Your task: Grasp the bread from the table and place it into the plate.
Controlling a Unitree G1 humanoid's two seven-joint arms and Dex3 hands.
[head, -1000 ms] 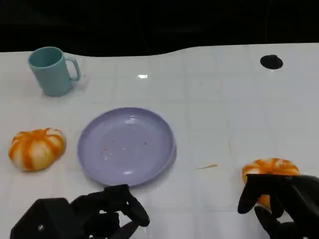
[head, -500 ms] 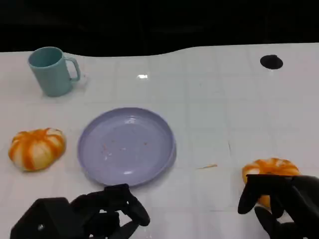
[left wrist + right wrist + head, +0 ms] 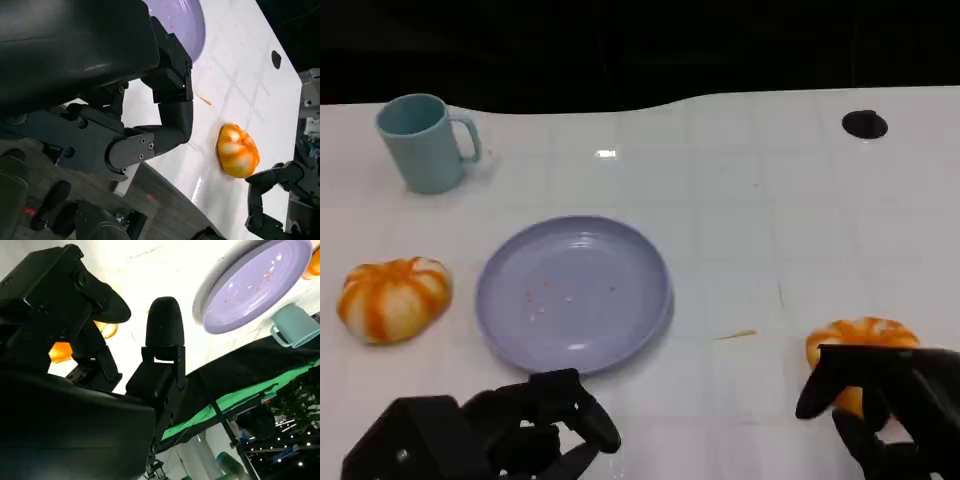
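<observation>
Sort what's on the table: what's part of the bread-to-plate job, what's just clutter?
Job: bread by the right hand, second bread at the left, purple plate, right hand.
Clutter: teal mug, black round spot on the table.

— Where does the plate (image 3: 573,292) sit?
— Left of centre on the surface (image 3: 760,220), with the mug (image 3: 423,142) behind it in the upper left of the frame.
— And the bread?
— One bread (image 3: 860,350) lies at the lower right, just behind the right hand (image 3: 890,410). A second bread (image 3: 393,298) lies at the left edge, beside the plate.
— The left hand (image 3: 520,440)?
— Bottom left, just in front of the plate's near rim. A small round spot (image 3: 864,124) sits in the upper right.
</observation>
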